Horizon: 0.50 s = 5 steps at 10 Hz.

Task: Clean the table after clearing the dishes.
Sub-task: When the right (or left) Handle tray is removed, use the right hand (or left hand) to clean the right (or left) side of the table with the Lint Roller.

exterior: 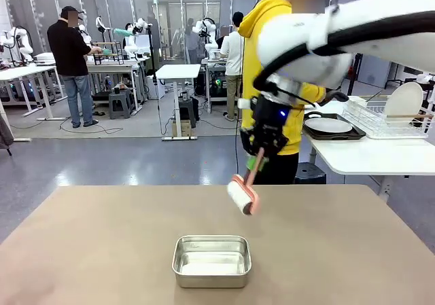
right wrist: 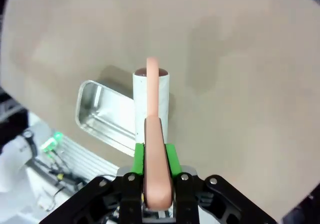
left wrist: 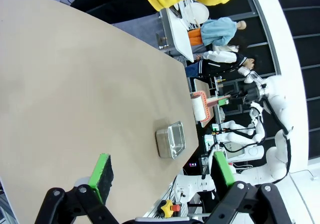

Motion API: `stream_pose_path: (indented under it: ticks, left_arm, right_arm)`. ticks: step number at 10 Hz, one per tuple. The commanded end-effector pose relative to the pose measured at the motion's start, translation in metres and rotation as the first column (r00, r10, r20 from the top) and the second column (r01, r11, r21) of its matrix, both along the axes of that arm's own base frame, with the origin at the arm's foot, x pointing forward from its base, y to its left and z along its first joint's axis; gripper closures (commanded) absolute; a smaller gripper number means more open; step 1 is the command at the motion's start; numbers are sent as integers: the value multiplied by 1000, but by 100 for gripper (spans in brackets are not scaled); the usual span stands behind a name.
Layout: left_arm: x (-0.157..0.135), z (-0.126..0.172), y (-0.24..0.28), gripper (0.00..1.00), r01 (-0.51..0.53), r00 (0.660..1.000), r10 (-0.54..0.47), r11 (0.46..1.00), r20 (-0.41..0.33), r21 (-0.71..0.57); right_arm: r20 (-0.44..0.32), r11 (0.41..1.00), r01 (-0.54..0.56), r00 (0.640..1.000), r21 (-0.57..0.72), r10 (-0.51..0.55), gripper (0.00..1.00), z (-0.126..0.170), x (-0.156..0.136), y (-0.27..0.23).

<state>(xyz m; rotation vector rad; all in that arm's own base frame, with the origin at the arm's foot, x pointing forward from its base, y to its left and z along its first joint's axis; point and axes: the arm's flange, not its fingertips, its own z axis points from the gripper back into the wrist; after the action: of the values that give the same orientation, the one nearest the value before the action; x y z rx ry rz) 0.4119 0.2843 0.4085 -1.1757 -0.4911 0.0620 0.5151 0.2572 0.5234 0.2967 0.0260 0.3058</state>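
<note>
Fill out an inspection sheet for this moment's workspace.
Surface: table bare tan top, no visible mess.
Job's things: plate on dark tray on white side table; second plate upright in rack.
Clutter: steel pan, looks empty.
Grippers: right gripper shut on roller; left gripper open, empty.
Cables: black cable along right arm.
Surroundings: person in yellow beyond table.
</note>
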Motion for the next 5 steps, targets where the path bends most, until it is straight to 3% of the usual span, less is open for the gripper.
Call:
stream_pose_path:
  ticks: [1, 2, 4, 5]
  left_arm:
    - [-6, 3, -3, 0, -4, 1000, 4, 1000, -11, 4]
    - [-6, 3, -3, 0, -4, 1000, 4, 1000, -11, 4]
    - [-6, 3, -3, 0, -4, 1000, 4, 1000, -11, 4]
    - [-6, 3, -3, 0, -4, 1000, 4, 1000, -11, 4]
  right_arm:
    - [37, 989, 136, 990, 63, -139, 96, -66, -105, -58]
    - [36, 976, 207, 977, 68, -210, 96, -74, -102, -74]
    - [61, 971, 219, 972, 98, -225, 96, -86, -92, -89]
    - [-2, 980, 197, 980, 31, -197, 96, -72, -78, -79]
